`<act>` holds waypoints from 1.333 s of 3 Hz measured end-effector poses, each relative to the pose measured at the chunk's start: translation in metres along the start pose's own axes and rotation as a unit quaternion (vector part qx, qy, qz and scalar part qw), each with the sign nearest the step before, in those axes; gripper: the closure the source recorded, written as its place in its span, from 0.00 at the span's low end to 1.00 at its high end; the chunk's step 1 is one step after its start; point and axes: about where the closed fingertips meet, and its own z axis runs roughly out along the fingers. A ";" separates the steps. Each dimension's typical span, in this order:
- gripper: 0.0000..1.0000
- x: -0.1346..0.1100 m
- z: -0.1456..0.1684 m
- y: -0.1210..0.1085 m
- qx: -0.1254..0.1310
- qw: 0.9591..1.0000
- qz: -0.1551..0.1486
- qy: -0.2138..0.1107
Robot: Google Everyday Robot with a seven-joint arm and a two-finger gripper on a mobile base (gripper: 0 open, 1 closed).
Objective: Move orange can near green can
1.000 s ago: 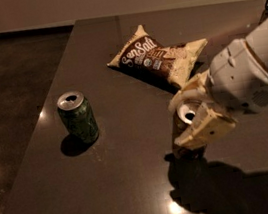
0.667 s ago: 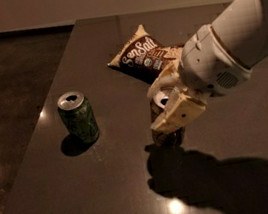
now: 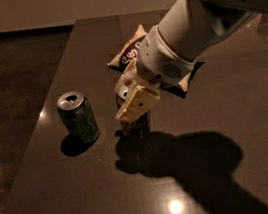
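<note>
The green can (image 3: pixel 78 117) stands upright on the dark table (image 3: pixel 226 114), left of centre. The orange can (image 3: pixel 137 123) stands just to its right, a small gap between them; only its lower brown body shows below the fingers. My gripper (image 3: pixel 134 99) reaches in from the upper right and is shut on the orange can's upper part, with one cream finger (image 3: pixel 137 104) across its front. The can's base looks to be at the table surface.
A brown-and-white chip bag (image 3: pixel 133 52) lies behind the cans, partly hidden by my arm (image 3: pixel 197 28). The table's left edge runs close to the green can, with dark floor (image 3: pixel 11 98) beyond. My arm casts a large shadow at the front right.
My gripper has carried the orange can leftward across the table, from well right of the green can to right beside it. The green can has stayed put.
</note>
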 end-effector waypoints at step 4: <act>0.06 -0.011 0.049 -0.019 0.034 0.999 0.014 0.017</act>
